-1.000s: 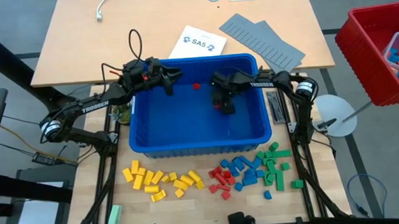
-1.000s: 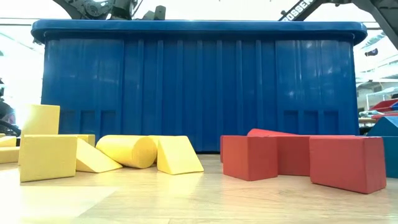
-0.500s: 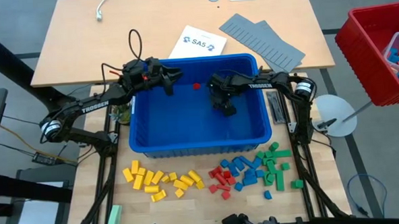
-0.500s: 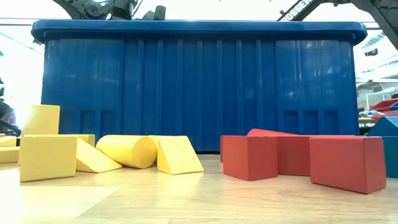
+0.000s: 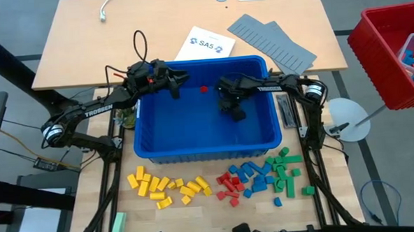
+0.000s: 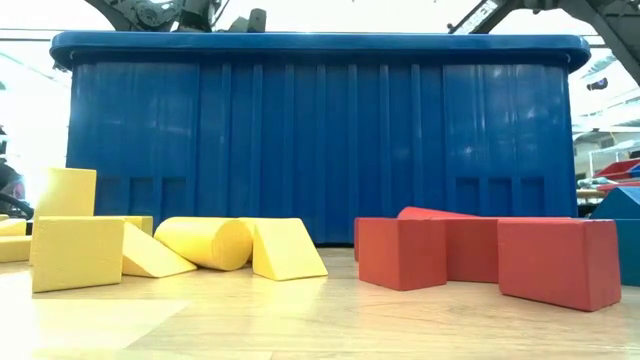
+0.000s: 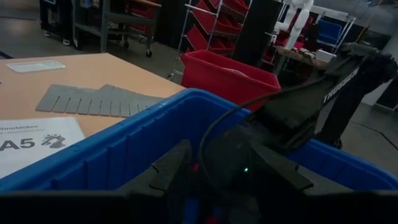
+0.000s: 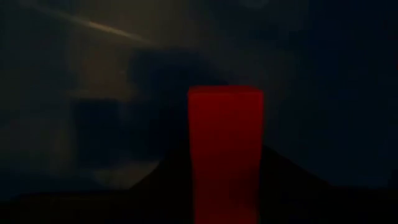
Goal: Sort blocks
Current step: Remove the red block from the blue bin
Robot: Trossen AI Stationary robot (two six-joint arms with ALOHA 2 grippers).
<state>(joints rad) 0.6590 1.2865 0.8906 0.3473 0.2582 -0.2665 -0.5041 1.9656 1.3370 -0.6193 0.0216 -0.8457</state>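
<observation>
Right gripper [image 5: 235,112] down inside the blue bin [image 5: 207,152], right of centre, jaws closed on a red block [image 8: 225,149] that stands upright between the fingers (seen only from its own wrist camera; from above the arm hides it). Left gripper [image 5: 176,88] hangs over the bin's far-left corner, jaws standing narrowly apart with nothing clearly held, a second red block [image 5: 204,89] lying on the bin floor just beside it. Sorted blocks on the table in front of the bin: yellow pile [image 5: 168,188] left, red pile [image 5: 230,187] and blue pile [image 5: 254,175] middle, green pile [image 5: 286,171] right
</observation>
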